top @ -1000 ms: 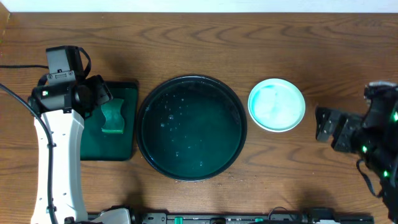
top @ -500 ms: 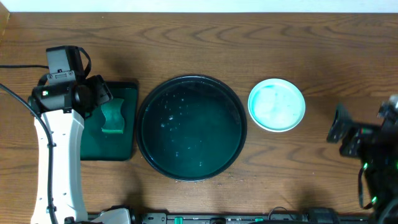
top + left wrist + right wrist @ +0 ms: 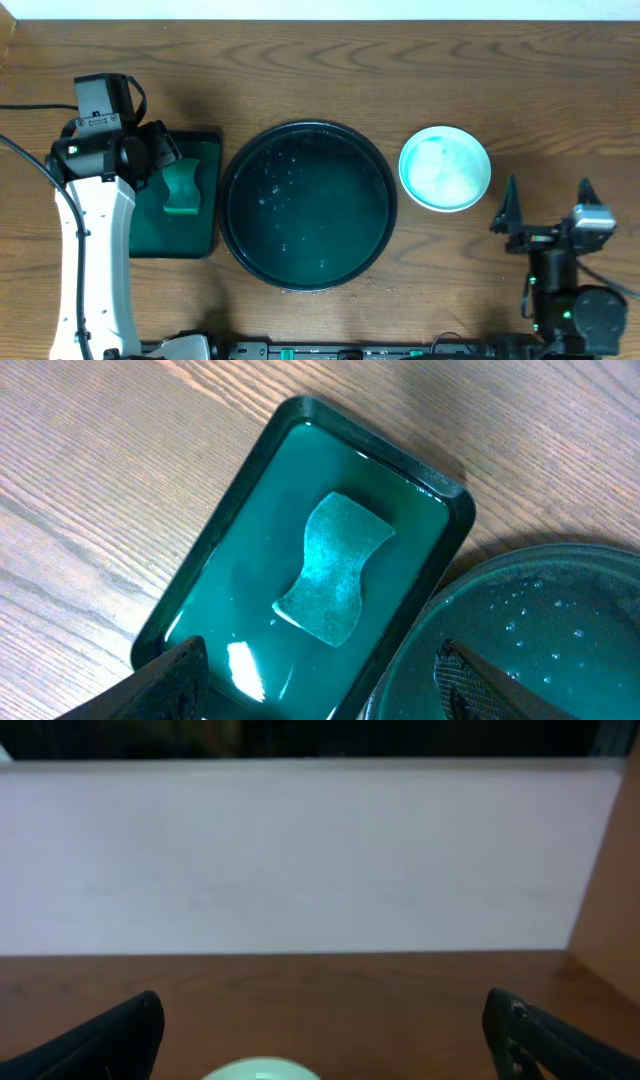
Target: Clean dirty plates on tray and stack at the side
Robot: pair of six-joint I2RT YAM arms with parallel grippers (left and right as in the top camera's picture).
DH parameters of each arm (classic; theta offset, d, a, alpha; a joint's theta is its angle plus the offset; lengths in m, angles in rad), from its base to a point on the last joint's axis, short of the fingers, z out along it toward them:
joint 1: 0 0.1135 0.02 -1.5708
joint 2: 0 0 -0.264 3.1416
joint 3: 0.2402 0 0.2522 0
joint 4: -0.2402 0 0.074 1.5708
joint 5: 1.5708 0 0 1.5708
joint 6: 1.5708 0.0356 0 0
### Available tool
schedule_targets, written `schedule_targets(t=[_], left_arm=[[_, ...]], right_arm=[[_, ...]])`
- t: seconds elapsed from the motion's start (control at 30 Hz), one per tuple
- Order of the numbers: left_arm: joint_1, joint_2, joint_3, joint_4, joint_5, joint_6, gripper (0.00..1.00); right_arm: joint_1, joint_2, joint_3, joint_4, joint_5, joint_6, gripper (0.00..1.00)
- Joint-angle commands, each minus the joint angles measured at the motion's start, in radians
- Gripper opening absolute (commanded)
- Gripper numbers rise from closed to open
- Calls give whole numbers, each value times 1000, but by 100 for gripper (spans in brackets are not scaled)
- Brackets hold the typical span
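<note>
The round dark tray (image 3: 235, 170) sits mid-table with water drops and no plates on it; its rim also shows in the left wrist view (image 3: 470, 585). A pale-teal stack of plates (image 3: 445, 168) stands right of the tray; its top edge shows in the right wrist view (image 3: 260, 1070). My left gripper (image 3: 160, 150) is open and empty above the small rectangular green tray; its fingers frame that tray in the left wrist view (image 3: 320, 680). My right gripper (image 3: 548, 205) is open and empty, high above the table's right side, pointing toward the back wall (image 3: 320, 1030).
A small rectangular green tray (image 3: 205, 215) left of the round tray holds a green sponge (image 3: 182, 190), also seen in the left wrist view (image 3: 335, 565). A pale wall runs along the table's back edge (image 3: 300, 850).
My right arm has turned so its open fingers point at the back wall. The left arm, tray and plates have not moved.
</note>
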Motion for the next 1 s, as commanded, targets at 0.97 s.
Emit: schedule_targets(t=[0.97], left_arm=[[3, 0, 10, -2, 2, -16, 73]], right_arm=[[18, -186, -324, -28, -47, 20, 99]])
